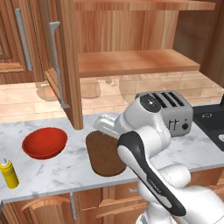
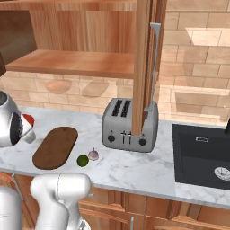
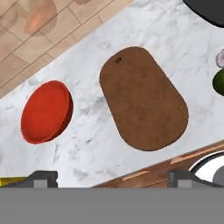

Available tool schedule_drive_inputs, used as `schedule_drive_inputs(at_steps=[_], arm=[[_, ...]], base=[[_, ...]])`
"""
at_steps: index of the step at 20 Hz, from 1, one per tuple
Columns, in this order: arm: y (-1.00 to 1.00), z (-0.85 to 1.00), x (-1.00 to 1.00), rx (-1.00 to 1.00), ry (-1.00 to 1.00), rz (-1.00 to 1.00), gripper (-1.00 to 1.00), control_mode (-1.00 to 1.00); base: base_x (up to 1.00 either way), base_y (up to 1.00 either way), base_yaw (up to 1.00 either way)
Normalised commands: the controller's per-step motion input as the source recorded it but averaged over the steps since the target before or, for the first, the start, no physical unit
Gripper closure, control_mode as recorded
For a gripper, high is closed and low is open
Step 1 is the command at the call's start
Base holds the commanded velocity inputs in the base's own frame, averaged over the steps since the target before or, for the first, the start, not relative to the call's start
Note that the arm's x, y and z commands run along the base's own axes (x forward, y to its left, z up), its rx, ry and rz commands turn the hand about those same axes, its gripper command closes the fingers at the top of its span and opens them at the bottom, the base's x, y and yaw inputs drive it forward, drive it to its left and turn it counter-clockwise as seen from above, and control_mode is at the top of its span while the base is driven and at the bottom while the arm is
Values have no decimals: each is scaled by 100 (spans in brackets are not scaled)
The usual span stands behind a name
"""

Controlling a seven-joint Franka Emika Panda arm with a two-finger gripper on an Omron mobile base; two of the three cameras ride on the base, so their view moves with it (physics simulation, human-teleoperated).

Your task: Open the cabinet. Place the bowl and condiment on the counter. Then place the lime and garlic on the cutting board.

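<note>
Veined marble counter (image 3: 109, 144); oval wooden cutting board (image 3: 142, 98); glossy bowl (image 3: 46, 111).

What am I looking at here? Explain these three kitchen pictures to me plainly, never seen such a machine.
It is a white robot arm in a computer-drawn kitchen. Two pictures come from cameras behind the arm, left and right; the third looks down from its hand, which is open and holds nothing. On the marble counter lie a red bowl, a yellow squeeze bottle, a bare wooden cutting board, a lime, a garlic bulb and a toaster. Above, the cabinet stands open.
</note>
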Motion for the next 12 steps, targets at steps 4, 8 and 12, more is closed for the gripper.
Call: schedule_drive_inputs(at_steps=[4,8,12], arm=[[-23,0,-39,-1,-4,9,-100,-100],[-8,15,-9,0,-10,4,-100,-100],[-13,39,0,-2,1,8,-100,-100]], base=[[0,0,0],[0,0,0],[0,0,0]])
